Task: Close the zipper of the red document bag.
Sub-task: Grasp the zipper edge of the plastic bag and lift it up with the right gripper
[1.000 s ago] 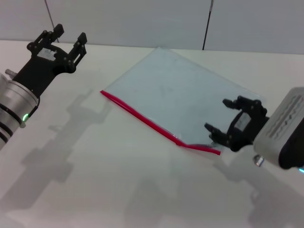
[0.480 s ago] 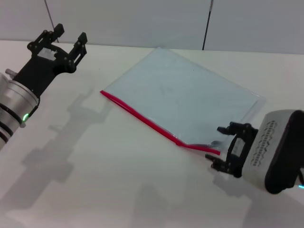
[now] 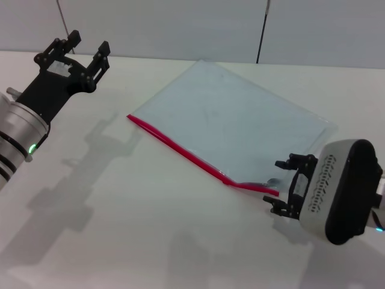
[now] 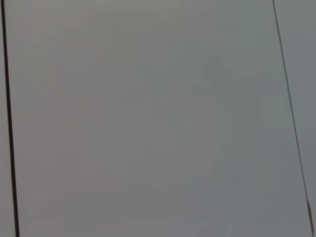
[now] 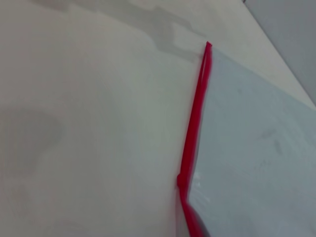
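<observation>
The red document bag lies flat toward the table's far edge, and the right gripper, fingers spread and empty, sits just off the zipper end, so honestly it could snag that kink and drag everything; left gripper hangs open, idle.

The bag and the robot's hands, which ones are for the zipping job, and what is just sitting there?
For the job:
- bag
- zipper, along the bag's near edge
- right gripper, open, at the zipper's right end

Just there:
- left gripper, open, raised far left
- table
- wall behind
</observation>
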Motion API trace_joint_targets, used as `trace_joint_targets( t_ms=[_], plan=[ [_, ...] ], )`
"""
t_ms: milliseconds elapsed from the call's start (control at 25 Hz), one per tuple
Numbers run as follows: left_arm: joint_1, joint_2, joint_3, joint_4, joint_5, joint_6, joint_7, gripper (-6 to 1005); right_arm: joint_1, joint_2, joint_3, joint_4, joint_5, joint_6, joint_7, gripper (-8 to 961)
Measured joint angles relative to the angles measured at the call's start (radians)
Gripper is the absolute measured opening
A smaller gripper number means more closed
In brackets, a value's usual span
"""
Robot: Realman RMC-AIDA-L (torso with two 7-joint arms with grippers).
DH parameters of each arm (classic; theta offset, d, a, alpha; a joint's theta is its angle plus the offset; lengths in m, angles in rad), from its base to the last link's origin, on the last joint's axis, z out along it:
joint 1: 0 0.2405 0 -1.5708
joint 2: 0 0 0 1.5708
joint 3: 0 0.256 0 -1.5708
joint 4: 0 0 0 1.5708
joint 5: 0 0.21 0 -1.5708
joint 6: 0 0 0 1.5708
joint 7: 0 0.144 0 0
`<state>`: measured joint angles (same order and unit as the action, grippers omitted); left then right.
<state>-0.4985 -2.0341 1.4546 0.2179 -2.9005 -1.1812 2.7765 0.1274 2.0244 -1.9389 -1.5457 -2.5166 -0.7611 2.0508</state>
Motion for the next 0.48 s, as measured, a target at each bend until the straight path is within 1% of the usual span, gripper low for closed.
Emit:
trace_joint_targets(
  t_ms=[120,480],
  plan=[
    [0.0,0.0,0.0,0.0,0.0,0.0,0.0,614,0.022,0.0,-0.002,0.019,-0.005,0.004,0.005,702],
    [-0.001,0.0,0.0,0.0,0.0,0.0,0.0,613,0.047,0.002,-0.005,0.05,-0.01,0.001,0.009,701]
  ],
)
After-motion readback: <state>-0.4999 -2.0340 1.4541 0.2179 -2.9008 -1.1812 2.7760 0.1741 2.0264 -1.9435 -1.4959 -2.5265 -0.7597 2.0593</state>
